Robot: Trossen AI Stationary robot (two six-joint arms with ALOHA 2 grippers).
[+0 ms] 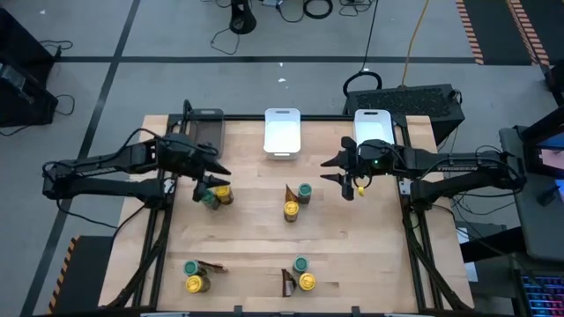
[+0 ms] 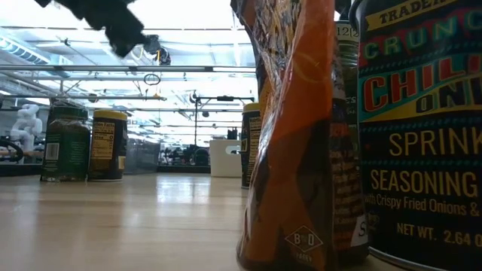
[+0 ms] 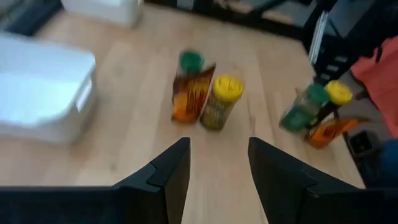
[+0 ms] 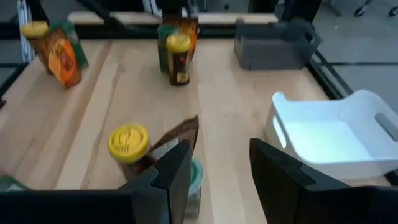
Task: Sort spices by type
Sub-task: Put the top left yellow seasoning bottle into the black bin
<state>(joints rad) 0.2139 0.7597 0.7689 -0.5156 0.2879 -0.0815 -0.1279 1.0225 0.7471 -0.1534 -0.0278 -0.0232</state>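
Overhead, the spices stand in four clusters on the wooden bench: a yellow-lidded jar and a green-lidded one at the left, just below the left end effector; a middle trio of a yellow-lidded jar, a green-lidded jar and a brown-orange packet; and two further clusters along the near edge, one at the left and one near the centre. The left end effector hovers with its fingers spread and holding nothing. The right end effector hangs right of the middle trio, fingers likewise parted and bare. Two white trays and a dark tray sit along the far edge.
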